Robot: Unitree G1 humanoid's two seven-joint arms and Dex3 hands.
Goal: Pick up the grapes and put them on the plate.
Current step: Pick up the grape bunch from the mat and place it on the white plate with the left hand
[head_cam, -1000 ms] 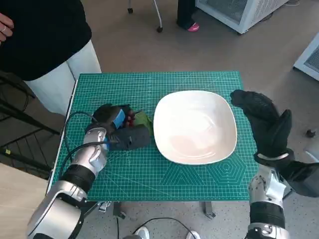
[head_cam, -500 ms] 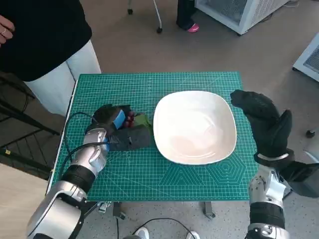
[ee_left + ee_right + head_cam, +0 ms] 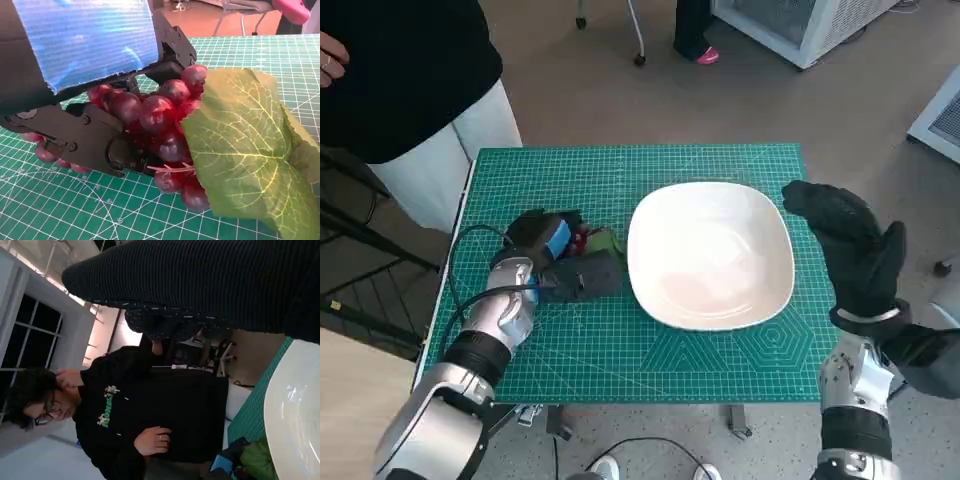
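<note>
A bunch of dark red grapes point(image 3: 160, 125) with a green leaf point(image 3: 240, 150) lies on the green cutting mat, left of the white plate point(image 3: 710, 255). My left hand point(image 3: 560, 262) is closed around the bunch; in the left wrist view its black fingers point(image 3: 90, 142) wrap the grapes from both sides. In the head view only a bit of the grapes point(image 3: 582, 238) and the leaf point(image 3: 607, 241) shows past the hand. The plate has nothing on it. My right hand point(image 3: 855, 250), in its black glove, hangs with fingers spread by the plate's right edge, holding nothing.
The green mat point(image 3: 620, 340) covers the small table. A person in a black top point(image 3: 400, 70) stands at the table's far left corner, also seen as a person point(image 3: 150, 410) in the right wrist view. A cable runs along my left forearm point(image 3: 480, 350).
</note>
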